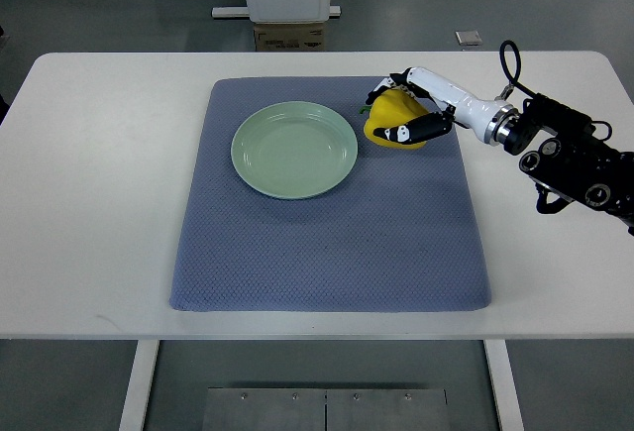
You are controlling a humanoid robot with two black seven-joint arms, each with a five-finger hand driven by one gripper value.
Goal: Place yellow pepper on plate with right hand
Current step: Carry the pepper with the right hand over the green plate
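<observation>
White table (99,203) w/ blue mat (327,243), grey floor; right hand (416,109) fingers wrapped round yellow pepper (391,119) beside green plate (294,149)

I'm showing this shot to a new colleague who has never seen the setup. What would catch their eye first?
Probably the yellow pepper, bright against the blue-grey mat, with the right hand wrapped around it at the mat's far right. Just left of it sits the pale green plate, empty. The plate and mat rest on a white table.

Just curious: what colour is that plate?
Pale green plate, seen in the top view.
</observation>
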